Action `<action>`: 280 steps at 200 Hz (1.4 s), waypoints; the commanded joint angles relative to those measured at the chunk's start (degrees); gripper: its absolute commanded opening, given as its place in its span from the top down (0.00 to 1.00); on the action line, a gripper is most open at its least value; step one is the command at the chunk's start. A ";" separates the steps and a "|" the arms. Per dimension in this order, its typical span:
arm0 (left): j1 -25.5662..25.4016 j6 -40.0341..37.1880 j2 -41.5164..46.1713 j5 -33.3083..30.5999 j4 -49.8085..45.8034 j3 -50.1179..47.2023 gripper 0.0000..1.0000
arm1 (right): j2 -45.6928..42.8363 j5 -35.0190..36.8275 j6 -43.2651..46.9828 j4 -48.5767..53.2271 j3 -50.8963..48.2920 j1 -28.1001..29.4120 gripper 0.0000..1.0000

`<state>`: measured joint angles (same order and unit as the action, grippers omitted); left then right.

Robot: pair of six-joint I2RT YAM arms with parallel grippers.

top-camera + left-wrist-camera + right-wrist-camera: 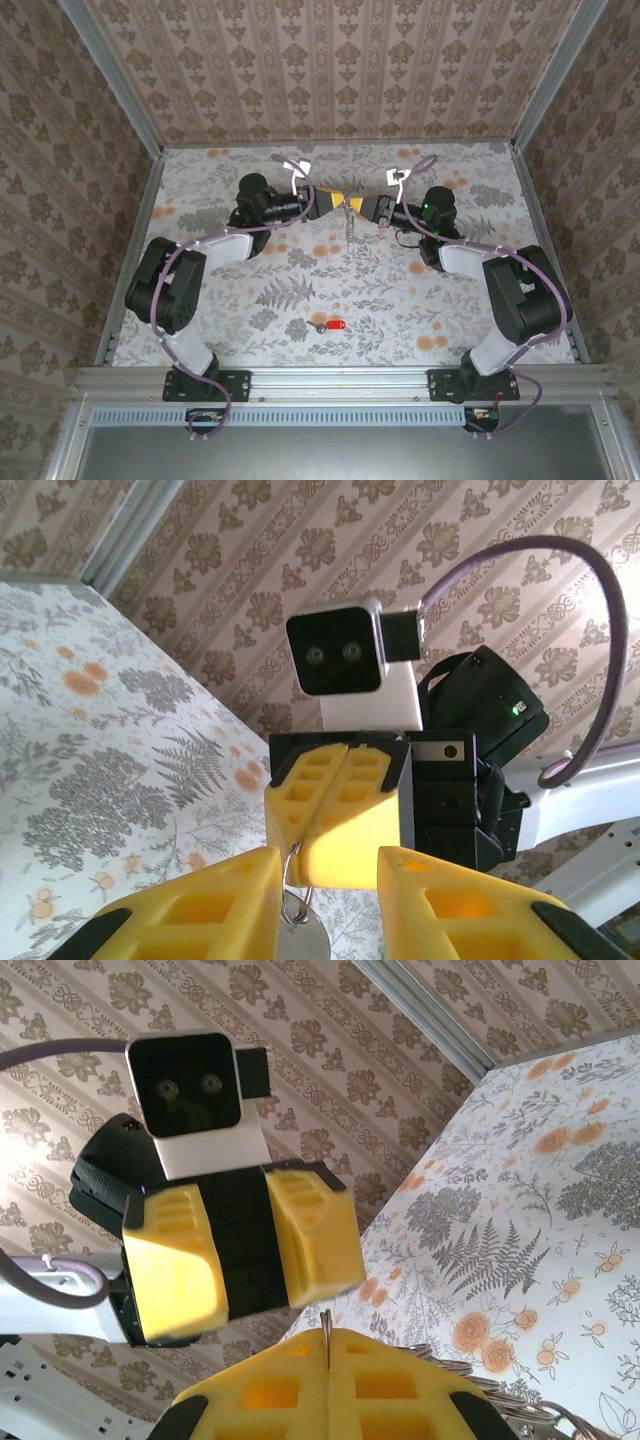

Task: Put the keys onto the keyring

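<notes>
From above, the two arms meet nose to nose over the far middle of the flowered table (pixel 300 290). The left gripper (pixel 334 203) and the right gripper (pixel 362 207) almost touch, and the keyring (pixel 350 222) dangles between them. The red key (pixel 335 327) lies alone on the cloth, well apart from both, near the front edge. Looking along the left wrist, the left gripper (pixel 330 868) has its yellow fingers (pixel 220 900) spread apart. Facing it, the right gripper (pixel 335 810) is pressed together with the keyring (pixel 293 880) pinched at its lower tip. A small metal disc (pixel 300 942) hangs under the ring, in the gap between the left fingers, and I can't tell if they touch it. From the right wrist, the right gripper (pixel 328 1360) is closed tight, grey wire loops of the keyring (pixel 450 1364) curl out beside it, and the left gripper (pixel 245 1250) opposite stands parted.
</notes>
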<state>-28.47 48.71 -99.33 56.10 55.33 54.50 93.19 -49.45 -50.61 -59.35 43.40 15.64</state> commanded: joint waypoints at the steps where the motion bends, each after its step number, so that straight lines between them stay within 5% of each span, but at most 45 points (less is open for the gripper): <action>1: -0.62 2.24 -1.78 0.18 4.98 0.68 0.69 | 0.41 1.74 -1.47 -3.69 0.81 -0.19 1.00; 280: -2.72 3.65 -5.26 -3.70 7.89 1.92 0.75 | 2.43 4.54 -5.68 -8.62 -0.07 -0.57 1.00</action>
<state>-30.79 52.34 -103.55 52.45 60.90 54.46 95.00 -45.36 -55.77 -64.27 43.40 15.27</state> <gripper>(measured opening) 0.255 0.066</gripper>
